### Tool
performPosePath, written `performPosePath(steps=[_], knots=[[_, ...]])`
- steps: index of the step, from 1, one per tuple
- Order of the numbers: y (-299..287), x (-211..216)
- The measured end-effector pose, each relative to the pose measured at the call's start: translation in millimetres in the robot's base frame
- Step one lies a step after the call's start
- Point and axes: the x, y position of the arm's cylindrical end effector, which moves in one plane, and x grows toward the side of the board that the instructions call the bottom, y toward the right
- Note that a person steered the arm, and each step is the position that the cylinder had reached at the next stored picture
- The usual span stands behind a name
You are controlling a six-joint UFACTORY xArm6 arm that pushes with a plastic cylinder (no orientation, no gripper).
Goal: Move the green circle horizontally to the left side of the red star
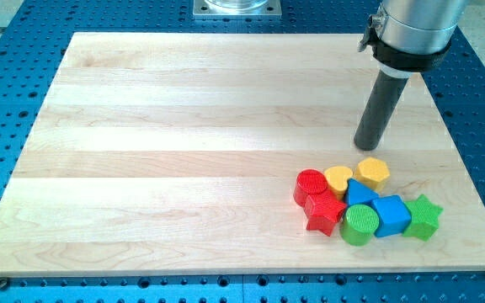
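Note:
The green circle [359, 225] lies in a tight cluster at the view's lower right, touching the right side of the red star [324, 211]. My tip [365, 146] stands on the board above the cluster, a short way above the yellow hexagon [374, 172] and apart from every block. The green circle is well below the tip, with other blocks between them.
The cluster also holds a red circle [311, 184], a yellow heart [338, 178], a blue triangle [359, 193], a blue cube [391, 215] and a green star [423, 217]. The wooden board [183, 126] ends just below and right of them.

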Motion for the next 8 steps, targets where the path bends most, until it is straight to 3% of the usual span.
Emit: performPosePath(steps=[2, 3, 4, 5, 7, 8], knots=[[0, -3], [-2, -28], [44, -15], [107, 20], [109, 170], [37, 147]])
